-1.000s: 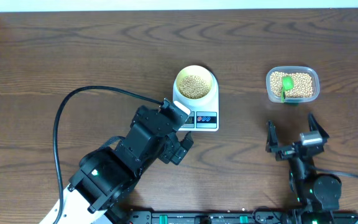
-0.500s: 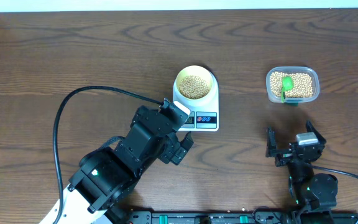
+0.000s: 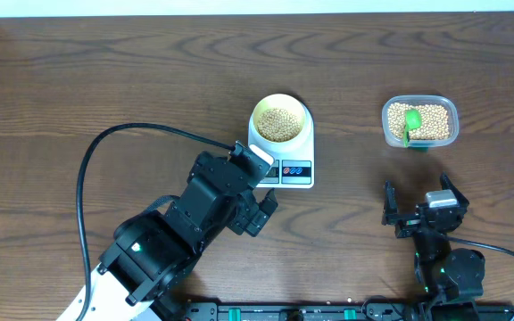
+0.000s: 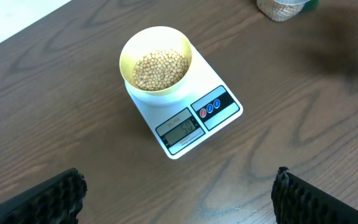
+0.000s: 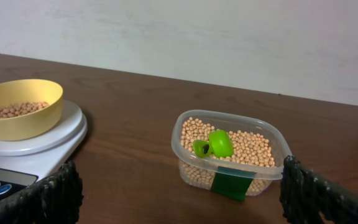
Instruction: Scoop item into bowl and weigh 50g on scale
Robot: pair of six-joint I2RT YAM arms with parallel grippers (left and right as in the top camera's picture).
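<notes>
the scale [image 3: 286,156] lies flat on the table [image 3: 105,80] near the middle, its long axis running far to near, with the display [image 4: 180,129] and three buttons [image 4: 210,107] at the near end, facing the robot. the bowl [image 4: 156,61] stands upright on the far end of the scale and holds a shallow, level heap of beans [image 4: 160,67] that stays below the rim. the digits on the display are too small to read for sure. the left pincer [image 4: 179,190] hangs above the table just near of the scale, its two fingers spread wide apart with nothing between them and touching nothing; from overhead the left arm covers the scale's near left corner. the right pincer [image 3: 418,203] is at the near right, also spread wide and empty, pointing far toward the tub [image 3: 420,122] but apart from it. the tub sits at the far right, well apart from the scale, and is mostly full of beans. a green scoop [image 5: 213,144] lies on top of the beans toward the tub's left side, and a dark green label [image 5: 232,185] shows on the tub's near wall. a black cable [image 3: 92,160] loops over the table on the left.
</notes>
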